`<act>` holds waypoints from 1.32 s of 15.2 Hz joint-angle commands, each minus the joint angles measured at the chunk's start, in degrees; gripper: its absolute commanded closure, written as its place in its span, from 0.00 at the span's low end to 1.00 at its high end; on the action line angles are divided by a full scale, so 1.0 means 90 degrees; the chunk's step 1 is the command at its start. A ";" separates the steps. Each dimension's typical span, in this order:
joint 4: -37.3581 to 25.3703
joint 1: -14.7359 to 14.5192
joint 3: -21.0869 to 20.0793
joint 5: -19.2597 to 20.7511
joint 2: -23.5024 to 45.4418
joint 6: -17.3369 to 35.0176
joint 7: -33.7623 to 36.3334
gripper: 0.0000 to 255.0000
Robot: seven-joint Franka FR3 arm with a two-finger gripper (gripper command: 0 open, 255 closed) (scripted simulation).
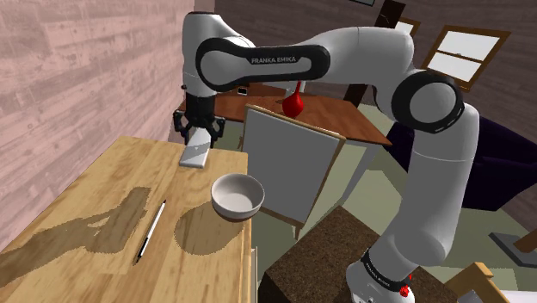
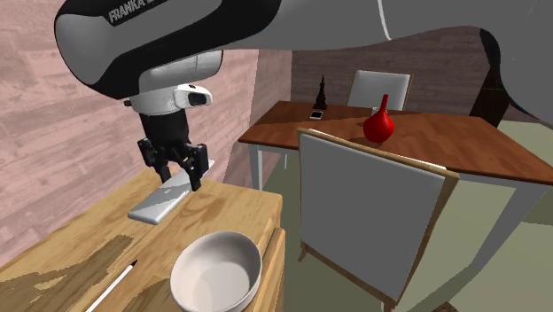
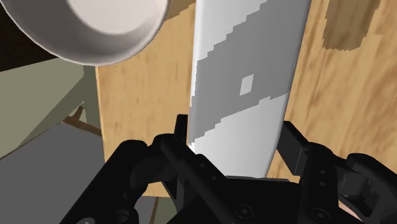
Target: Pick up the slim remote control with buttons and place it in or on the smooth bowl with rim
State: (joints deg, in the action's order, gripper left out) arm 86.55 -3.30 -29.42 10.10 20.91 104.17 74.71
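Note:
The remote (image 1: 194,156) (image 2: 159,204) (image 3: 245,83) is a slim flat grey slab near the far edge of the wooden table (image 1: 77,215) (image 2: 239,208). My gripper (image 1: 199,133) (image 2: 180,177) (image 3: 232,149) is shut on one end of it, a finger on each long side. The slab slopes down from the fingers, and its free end is low over the tabletop. I cannot tell whether that end touches the wood. A white rimmed bowl (image 1: 237,195) (image 2: 217,273) (image 3: 95,28) stands empty by the table's edge, a short way from the remote.
A thin white pen (image 1: 151,231) (image 2: 111,285) lies on the table beside the bowl. A grey-backed chair (image 1: 288,163) (image 2: 368,213) stands just past the table's edge. Behind it a brown dining table (image 1: 344,120) (image 2: 461,146) carries a red vase (image 1: 293,104) (image 2: 378,125).

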 commanded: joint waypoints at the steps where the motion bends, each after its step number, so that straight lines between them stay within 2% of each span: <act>1: 0.0686 0.0167 -0.0080 -0.0234 -0.0543 0.0199 -0.0047 1.00; 7: 0.2679 0.0463 -0.0209 -0.1125 -0.2269 0.0705 -0.0361 1.00; 12: 0.4033 0.0371 -0.0131 -0.1896 -0.3684 0.0820 -0.0702 1.00; 20: 0.4531 0.0352 -0.0203 -0.1823 -0.3460 0.1519 -0.0635 1.00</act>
State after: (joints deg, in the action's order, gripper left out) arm 126.79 -0.13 -31.18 -6.36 -10.40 117.10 68.96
